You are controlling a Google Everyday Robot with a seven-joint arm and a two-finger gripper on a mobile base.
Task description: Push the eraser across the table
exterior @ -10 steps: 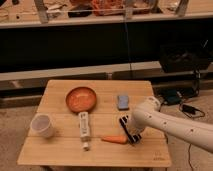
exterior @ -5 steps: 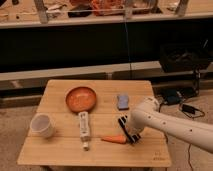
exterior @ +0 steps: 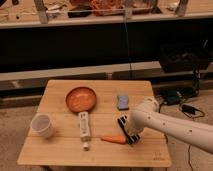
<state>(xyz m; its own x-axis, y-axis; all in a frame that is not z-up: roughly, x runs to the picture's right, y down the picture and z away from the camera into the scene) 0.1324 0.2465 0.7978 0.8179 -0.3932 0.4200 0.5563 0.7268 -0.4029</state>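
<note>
**Gripper low at the near right of the table, at the carrot's right end**

The gripper (exterior: 123, 126) is found over the near right part of the table (exterior: 150, 156), held at a slant, its pale stripes showing against the black. The gripper (exterior: 134, 131) is set low at the carrot's right end, right at the tabletop, at the end of a white arm (exterior: 172, 126) that is reached in from the right edge of the scene. Whether the gripper is spread or clenched can't be told from this angle.

An orange carrot (exterior: 114, 139) is laid just left of the gripper's near end, close to it. Further left, a white bottle (exterior: 84, 127) is laid flat with its cap toward the near edge; any print on it is too small to be read. A white cup (exterior: 42, 125) is stood upright at the near left. An orange bowl (exterior: 80, 99) is placed toward the far middle, and a small blue block (exterior: 122, 102) is seen to its right, just beyond the gripper.

Off the table, a black box (exterior: 182, 57) and some cables (exterior: 186, 104) are visible at the far right.
</note>
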